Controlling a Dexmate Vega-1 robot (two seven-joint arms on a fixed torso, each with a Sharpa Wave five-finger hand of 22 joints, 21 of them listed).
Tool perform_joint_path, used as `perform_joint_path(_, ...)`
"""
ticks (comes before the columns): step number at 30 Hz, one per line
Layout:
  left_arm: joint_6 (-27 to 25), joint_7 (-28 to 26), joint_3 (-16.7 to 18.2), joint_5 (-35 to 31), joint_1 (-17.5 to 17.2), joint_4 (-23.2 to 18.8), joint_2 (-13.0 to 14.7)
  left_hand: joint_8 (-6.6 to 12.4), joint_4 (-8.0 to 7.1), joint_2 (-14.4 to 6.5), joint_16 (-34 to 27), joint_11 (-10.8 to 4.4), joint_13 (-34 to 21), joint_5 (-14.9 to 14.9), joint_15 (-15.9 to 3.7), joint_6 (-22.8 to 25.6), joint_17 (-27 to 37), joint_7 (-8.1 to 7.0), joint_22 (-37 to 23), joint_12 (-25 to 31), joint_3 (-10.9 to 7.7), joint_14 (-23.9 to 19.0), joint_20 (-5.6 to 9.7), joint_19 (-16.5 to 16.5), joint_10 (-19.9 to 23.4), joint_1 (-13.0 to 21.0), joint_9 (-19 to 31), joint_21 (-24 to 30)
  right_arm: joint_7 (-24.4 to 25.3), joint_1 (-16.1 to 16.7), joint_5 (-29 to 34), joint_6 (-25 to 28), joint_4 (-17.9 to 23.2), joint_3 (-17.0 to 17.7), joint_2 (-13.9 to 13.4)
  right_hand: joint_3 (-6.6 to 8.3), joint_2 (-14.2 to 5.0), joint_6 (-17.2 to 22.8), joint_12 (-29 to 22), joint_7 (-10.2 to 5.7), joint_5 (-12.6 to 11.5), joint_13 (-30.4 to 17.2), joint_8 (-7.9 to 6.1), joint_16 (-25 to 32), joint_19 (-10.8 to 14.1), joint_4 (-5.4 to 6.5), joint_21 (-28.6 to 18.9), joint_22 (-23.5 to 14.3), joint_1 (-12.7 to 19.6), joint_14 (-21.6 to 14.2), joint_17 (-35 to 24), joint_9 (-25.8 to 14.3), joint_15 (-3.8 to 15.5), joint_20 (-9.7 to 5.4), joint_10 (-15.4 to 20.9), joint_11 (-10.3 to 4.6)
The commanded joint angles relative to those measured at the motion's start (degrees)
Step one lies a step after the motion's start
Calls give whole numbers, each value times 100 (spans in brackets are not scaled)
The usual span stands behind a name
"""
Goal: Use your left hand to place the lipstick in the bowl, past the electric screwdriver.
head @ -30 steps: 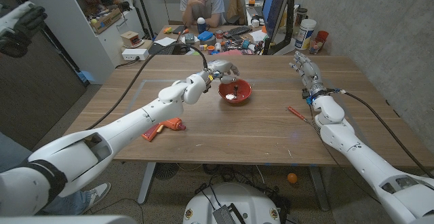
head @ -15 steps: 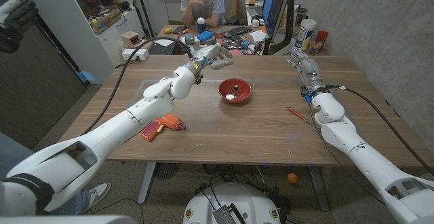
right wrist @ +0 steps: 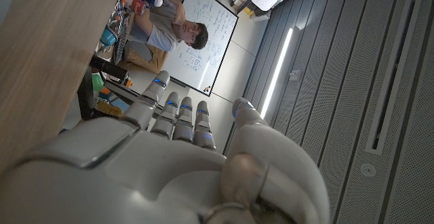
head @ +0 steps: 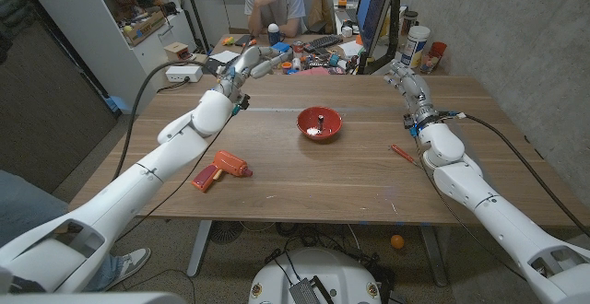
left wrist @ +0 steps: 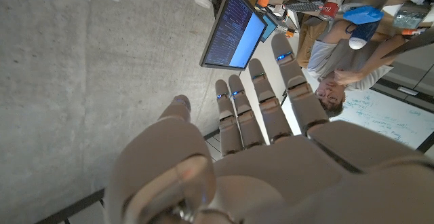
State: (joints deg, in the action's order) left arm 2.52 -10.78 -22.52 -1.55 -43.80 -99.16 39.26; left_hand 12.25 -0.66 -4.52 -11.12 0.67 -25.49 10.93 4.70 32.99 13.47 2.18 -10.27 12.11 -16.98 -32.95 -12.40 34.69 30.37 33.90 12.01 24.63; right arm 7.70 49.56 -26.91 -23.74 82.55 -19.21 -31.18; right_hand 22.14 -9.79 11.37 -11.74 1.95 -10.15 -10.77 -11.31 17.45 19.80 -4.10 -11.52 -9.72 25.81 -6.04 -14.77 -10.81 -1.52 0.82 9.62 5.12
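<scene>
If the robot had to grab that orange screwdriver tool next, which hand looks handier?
Probably the left hand: the electric screwdriver lies right beside its arm, and it holds nothing. The right hand sits across the table.

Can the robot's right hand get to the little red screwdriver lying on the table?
Probably yes. The right hand is open and holds nothing, and the red screwdriver lies on bare table beside that arm, nothing on top of it. The bowl sits well off to the side.

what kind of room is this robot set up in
Likely a robotics lab or workshop: a cluttered workbench behind the wooden table, a monitor showing code, and a whiteboard with writing.
</scene>
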Motion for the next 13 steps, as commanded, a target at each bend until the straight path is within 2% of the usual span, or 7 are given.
perform_joint_path(1, 1007, 426, 721, 1698, -383, 578, 175, -96, -21, 21, 93, 92, 57, -7, 140, -237, -19, 28, -29, -84, -2, 589, -7, -349, -322, -173, 9, -233, 831, 397, 564, 425, 888, -40, 24, -36, 50, 19, -8, -4, 3, -32, 8, -6, 35, 2, -4, -15, -29, -44, -16, -8, -6, 39, 40, 39)
perform_joint_path(3, 1124, 510, 701, 1754, -361, 682, 206, -124, 12, 27, 96, 163, 113, -5, 174, -379, -55, 19, -27, -114, -10, 909, -6, -704, -547, -243, 4, -444, 949, 474, 636, 506, 1038, -49, 37, -41, 54, 20, -6, -6, 4, -32, 8, -7, 39, 2, -5, -14, -33, -45, -15, -8, -7, 53, 38, 36)
perform_joint_path(4, 1184, 528, 689, 1763, -351, 729, 212, -140, 24, 22, 86, 207, 152, -6, 169, -491, -73, 17, -27, -113, -13, 1072, -5, -986, -655, -297, 1, -600, 1010, 502, 694, 553, 1103, -59, 38, -44, 55, 17, -6, -6, 4, -33, 10, -9, 37, 3, -3, -14, -36, -42, -15, -8, -6, 54, 38, 41)
perform_joint_path(5, 1250, 545, 676, 1767, -334, 783, 214, -148, 32, 22, 89, 291, 185, -11, 165, -576, -88, 38, -30, -123, -11, 1225, -4, -1199, -763, -346, -2, -717, 1057, 522, 737, 574, 1145, -69, 51, -47, 57, 16, -7, -5, 5, -33, 10, -9, 40, 5, -3, -14, -41, -44, -15, -9, -8, 55, 41, 40)
perform_joint_path(7, 1391, 602, 654, 1815, -286, 908, 196, -190, 44, 25, 56, 362, 237, -17, 120, -791, -114, 13, -35, -118, -6, 1307, 3, -1441, -867, -413, -12, -856, 1101, 532, 809, 598, 1186, -98, 74, -53, 59, 19, -10, -3, 6, -33, 9, -11, 36, 9, 0, -13, -48, -43, -16, -9, -7, 66, 51, 30)
perform_joint_path(9, 1488, 690, 629, 1880, -230, 1018, 191, -213, 45, 31, 34, 436, 276, -26, 80, -963, -131, 64, -35, -107, 4, 1313, 60, -1463, -898, -469, -21, -891, 1148, 521, 845, 654, 1209, -120, 113, -59, 63, 20, -11, 4, 7, -33, 9, -11, 27, 12, 5, -13, -56, -46, -16, -9, -11, 67, 55, 36)
perform_joint_path(13, 1564, 808, 571, 1921, -124, 1175, 222, -206, 36, 36, 41, 449, 302, -36, 84, -1023, -140, 80, -35, -125, 18, 1366, 68, -1463, -982, -521, -25, -909, 1140, 400, 916, 657, 1112, -185, 194, -65, 62, 24, -9, 9, 7, -33, 8, -17, 13, 15, 12, -13, -63, -38, -16, -9, -20, 71, 55, 55)
